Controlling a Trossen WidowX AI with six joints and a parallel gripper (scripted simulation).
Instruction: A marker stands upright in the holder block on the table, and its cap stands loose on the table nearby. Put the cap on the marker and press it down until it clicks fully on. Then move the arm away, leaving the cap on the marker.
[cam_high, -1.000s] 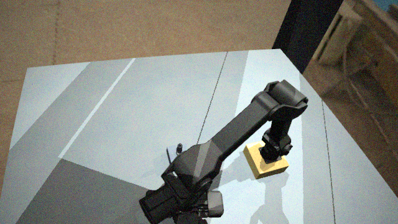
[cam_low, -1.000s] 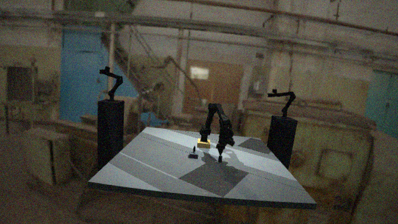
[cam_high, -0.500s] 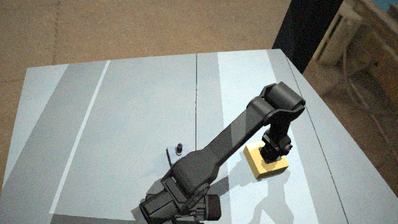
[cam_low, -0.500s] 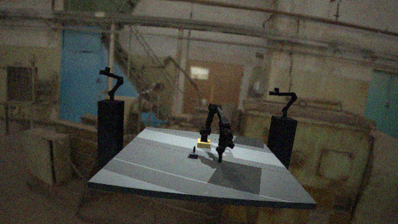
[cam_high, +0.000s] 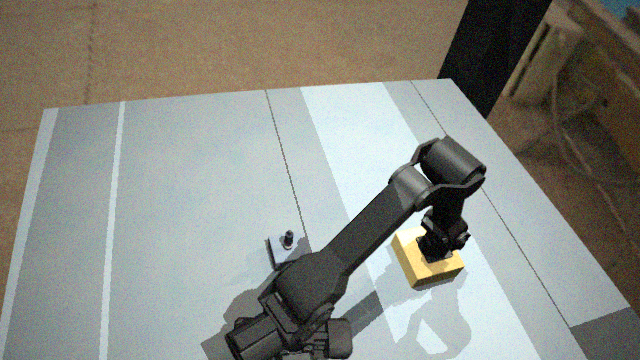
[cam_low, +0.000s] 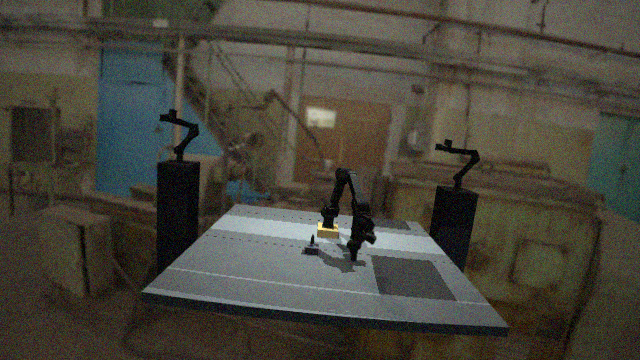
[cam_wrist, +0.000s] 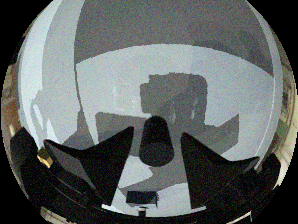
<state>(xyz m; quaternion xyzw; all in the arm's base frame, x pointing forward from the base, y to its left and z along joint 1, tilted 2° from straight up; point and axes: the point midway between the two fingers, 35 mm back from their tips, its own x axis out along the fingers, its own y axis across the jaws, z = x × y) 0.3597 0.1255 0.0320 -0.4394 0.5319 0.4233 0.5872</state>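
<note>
The dark cap (cam_wrist: 156, 154) stands on the table between my fingers in the wrist view, with a gap on either side. My gripper (cam_wrist: 158, 134) (cam_low: 354, 258) is open, its fingers partly apart around the cap and down near the table. In the top view the fingertips and cap are out of sight. The marker (cam_high: 288, 238) (cam_low: 312, 239) stands upright, dark tip up, in the small holder block (cam_high: 281, 255) (cam_low: 310, 250), apart from the gripper. The holder block (cam_wrist: 142, 197) also shows small beyond the fingers in the wrist view.
The yellow base block (cam_high: 422, 275) (cam_low: 328, 233) carries my arm, which arches over the table (cam_high: 200, 165) (cam_low: 240, 270) and passes close beside the holder in the top view. Two black pedestals (cam_low: 177, 215) (cam_low: 455, 215) with small arms stand beyond the table.
</note>
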